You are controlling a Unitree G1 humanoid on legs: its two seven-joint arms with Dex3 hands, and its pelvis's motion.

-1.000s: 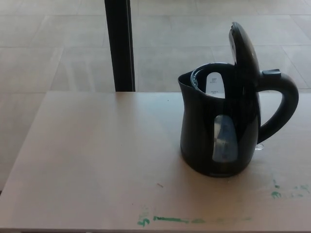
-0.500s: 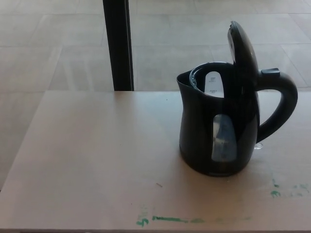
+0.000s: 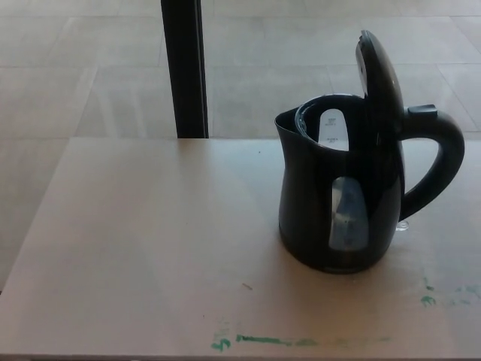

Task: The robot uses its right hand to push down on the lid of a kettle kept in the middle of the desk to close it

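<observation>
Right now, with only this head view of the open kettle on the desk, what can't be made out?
- Both robot hands: not in the head view at all.
- Kettle far side and base: hidden by its own black body.
- Lid hinge: lost in the dark where the lid meets the handle.
- Marks inside the rim: too small to read.
- Water level in the window: unclear through glare.
- Desk right edge: cut off by the frame.

The black post (image 3: 184,68) is cut off by the top edge. The desk (image 3: 135,248) is cropped at the right. The kettle (image 3: 338,195) interior is mostly hidden by its wall.
</observation>
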